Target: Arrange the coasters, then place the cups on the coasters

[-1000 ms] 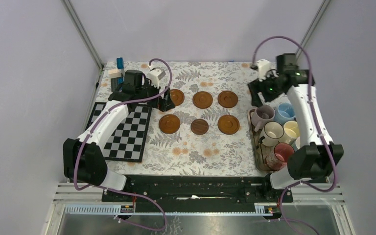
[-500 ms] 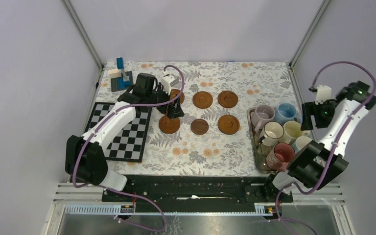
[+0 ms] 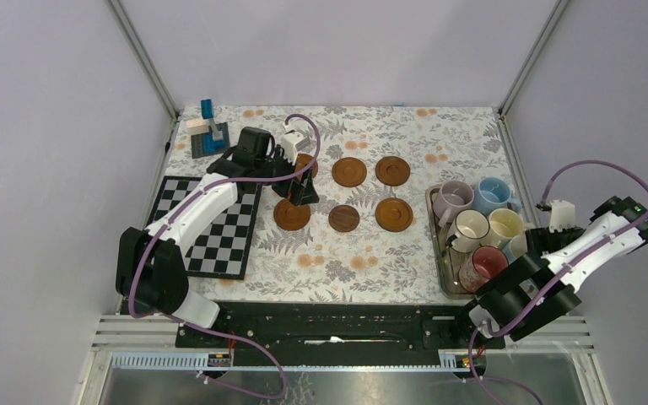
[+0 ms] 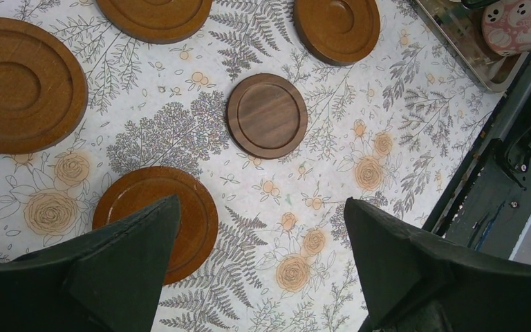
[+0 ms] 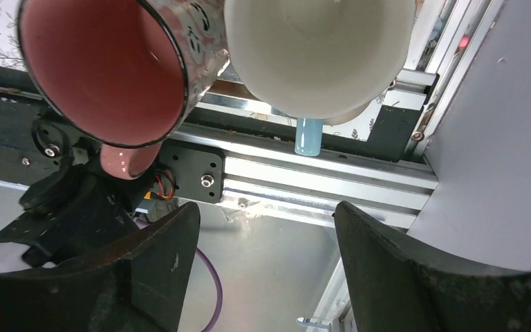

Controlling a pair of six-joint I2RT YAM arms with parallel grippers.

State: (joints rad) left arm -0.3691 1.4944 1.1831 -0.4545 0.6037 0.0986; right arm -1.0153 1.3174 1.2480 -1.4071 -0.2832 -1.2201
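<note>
Nearest, on the right: right gripper (image 5: 264, 207), swung within the last second from above the far end of the tray (image 3: 435, 245), out past the right edge of the table (image 3: 346, 266) and back to the tray's near right corner. Jaws apart, nothing between them. From the wrist, facing the mouth of the pinkish red cup (image 5: 104, 69) and a light-blue-handled cup (image 5: 318, 48). Judged a fresh line-up on the nearest cups, no grasp yet.

Just beyond, all six cups (image 3: 471, 226) unmoved inside the tray, pinkish red nearest, lilac-grey and light blue farthest. None on a coaster.

Left of the tray, the coasters (image 3: 394, 214) in two rows of three, exactly where they lay a second ago. Arranging judged complete, with all the cup-placing left to do.

Farther left, above the near left coaster (image 4: 155, 221) and the gap behind it: left gripper (image 4: 261, 202), jaws spread wide and empty, the dark coaster (image 4: 267, 115) in view between the fingers. Slid a little nearer from the far left coaster early in that second, hardly shifted since. Likely in the way of any cup bound for that corner, so better lifted clear first.
</note>
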